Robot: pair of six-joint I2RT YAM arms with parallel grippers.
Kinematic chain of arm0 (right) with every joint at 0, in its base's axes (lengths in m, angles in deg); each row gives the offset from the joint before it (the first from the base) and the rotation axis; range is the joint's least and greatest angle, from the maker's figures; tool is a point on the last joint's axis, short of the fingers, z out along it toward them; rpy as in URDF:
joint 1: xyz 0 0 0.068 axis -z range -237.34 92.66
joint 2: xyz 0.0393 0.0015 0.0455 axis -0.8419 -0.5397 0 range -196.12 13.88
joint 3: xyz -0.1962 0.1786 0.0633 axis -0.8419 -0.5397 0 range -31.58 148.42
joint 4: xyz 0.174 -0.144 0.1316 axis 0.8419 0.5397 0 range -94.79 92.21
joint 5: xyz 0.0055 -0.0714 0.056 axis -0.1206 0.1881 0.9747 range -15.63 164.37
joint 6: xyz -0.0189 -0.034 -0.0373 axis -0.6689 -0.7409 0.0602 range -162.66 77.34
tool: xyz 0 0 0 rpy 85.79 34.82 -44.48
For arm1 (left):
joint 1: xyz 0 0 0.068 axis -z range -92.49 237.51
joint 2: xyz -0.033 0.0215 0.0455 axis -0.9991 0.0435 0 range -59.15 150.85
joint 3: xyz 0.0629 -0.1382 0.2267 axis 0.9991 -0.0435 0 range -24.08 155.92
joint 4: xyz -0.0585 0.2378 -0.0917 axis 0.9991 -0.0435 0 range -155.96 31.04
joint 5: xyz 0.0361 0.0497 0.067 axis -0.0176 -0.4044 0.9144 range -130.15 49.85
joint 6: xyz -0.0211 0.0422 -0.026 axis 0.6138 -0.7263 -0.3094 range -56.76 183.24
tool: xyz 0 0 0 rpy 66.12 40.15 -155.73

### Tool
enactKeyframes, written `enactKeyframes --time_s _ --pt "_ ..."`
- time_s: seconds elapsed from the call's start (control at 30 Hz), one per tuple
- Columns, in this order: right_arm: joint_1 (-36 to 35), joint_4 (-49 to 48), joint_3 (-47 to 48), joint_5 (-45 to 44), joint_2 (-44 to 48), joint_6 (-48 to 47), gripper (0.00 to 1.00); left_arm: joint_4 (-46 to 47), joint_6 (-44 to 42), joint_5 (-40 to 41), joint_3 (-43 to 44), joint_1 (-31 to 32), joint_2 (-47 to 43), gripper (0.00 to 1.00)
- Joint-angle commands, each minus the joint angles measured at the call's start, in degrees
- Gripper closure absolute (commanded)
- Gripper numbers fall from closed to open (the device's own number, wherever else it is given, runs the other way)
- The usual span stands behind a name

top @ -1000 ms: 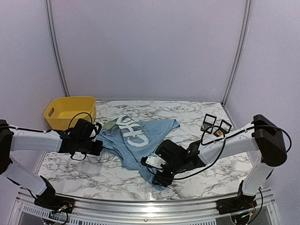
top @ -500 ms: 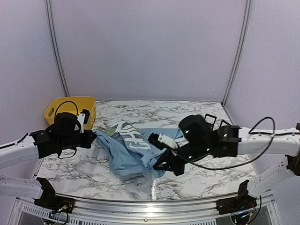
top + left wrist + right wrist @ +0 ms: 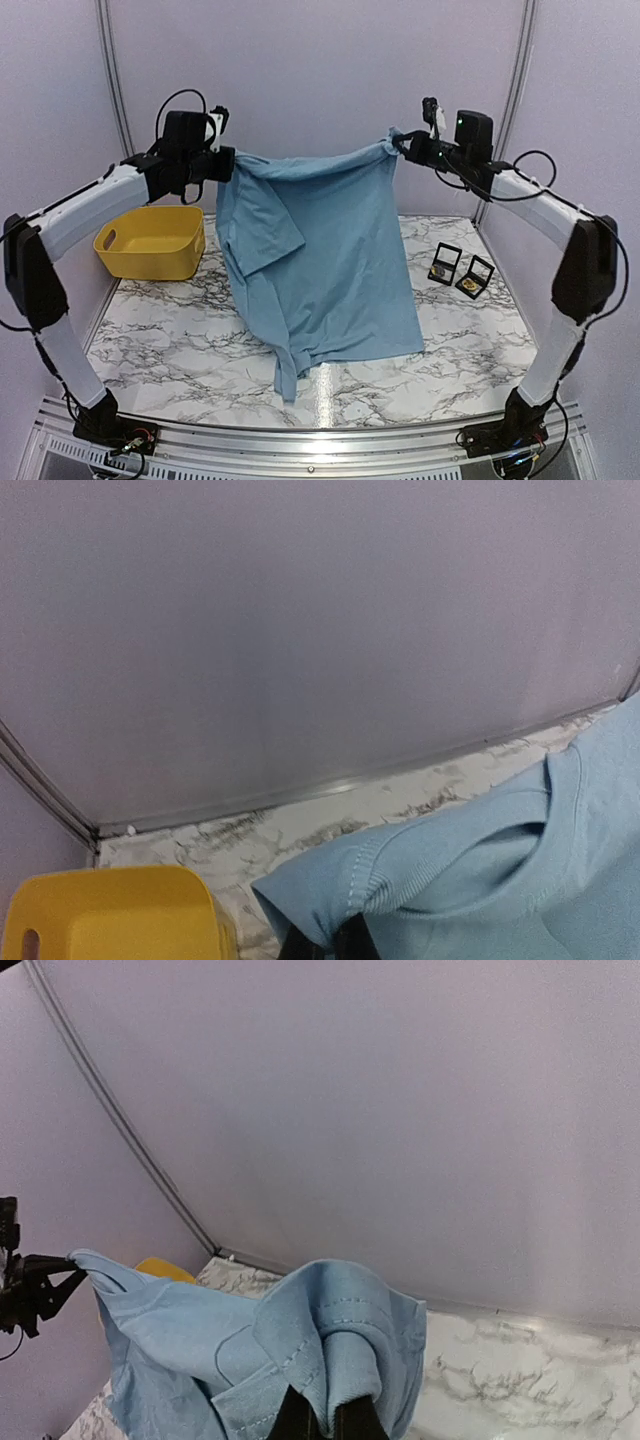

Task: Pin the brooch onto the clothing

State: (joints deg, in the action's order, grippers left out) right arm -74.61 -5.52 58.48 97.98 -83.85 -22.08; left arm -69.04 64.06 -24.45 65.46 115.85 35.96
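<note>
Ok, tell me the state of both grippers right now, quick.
Left gripper: shut on one top corner of the T-shirt, holding it up.
Right gripper: shut on the other top corner.

- No text, label, brand, number or sign can be read in any view.
- The T-shirt [image 3: 330, 260] shows only plain light blue cloth on the side facing the cameras.
- The yellow basket [image 3: 150, 262] has plain walls.
- The two small black boxes [image 3: 446, 264] are too small to tell any marking.
</note>
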Motion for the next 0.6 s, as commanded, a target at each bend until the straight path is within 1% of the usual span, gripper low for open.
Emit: enactKeyframes --time_s 0.0,0.03,0.07,0.1,0.13,0.2,0.27,0.37,0.43,0.5,0.57 --pt "5.7 -3.3 28.7 3.6 -11.2 9.5 1.0 1.9 -11.2 7.3 24.2 -1.2 8.0 1.0" --pt "6.0 -1.7 36.4 3.3 -13.3 9.0 1.0 1.8 -12.6 7.7 28.2 -1.2 9.1 1.0" --pt "5.9 -0.5 41.1 3.0 -14.7 8.3 1.0 1.7 -13.8 7.9 31.3 -1.2 9.9 1.0" --pt "5.9 0.1 43.8 2.9 -15.2 7.4 1.0 1.7 -15.1 8.0 33.4 -1.2 10.3 1.0" --pt "6.0 0.2 44.8 2.8 -14.9 6.6 1.0 1.7 -15.9 8.1 34.8 -1.2 10.4 1.0" --pt "6.0 0.4 42.1 2.3 -11.6 5.3 1.0 1.7 -17.1 7.7 35.1 -1.2 9.5 1.0" --pt "6.0 0.2 34.5 2.2 -6.4 3.5 1.0 1.6 -17.4 6.1 32.2 -1.2 7.5 1.0" --pt "5.9 -2.5 17.8 1.6 3.0 1.9 1.0 1.3 -16.7 3.0 23.8 -1.2 2.6 1.0" --pt "6.0 -2.6 6.8 1.1 8.9 0.7 1.0 -0.1 -16.9 -0.5 17.2 -1.1 -1.6 1.0" --pt "5.9 -0.7 -2.5 0.6 13.5 -0.7 1.0 -1.9 -16.7 -3.8 9.7 -1.0 -6.0 1.0" --pt "5.8 0.4 -11.2 -0.1 17.1 -1.3 1.0 -3.3 -16.3 -7.5 0.2 -0.9 -10.5 1.0"
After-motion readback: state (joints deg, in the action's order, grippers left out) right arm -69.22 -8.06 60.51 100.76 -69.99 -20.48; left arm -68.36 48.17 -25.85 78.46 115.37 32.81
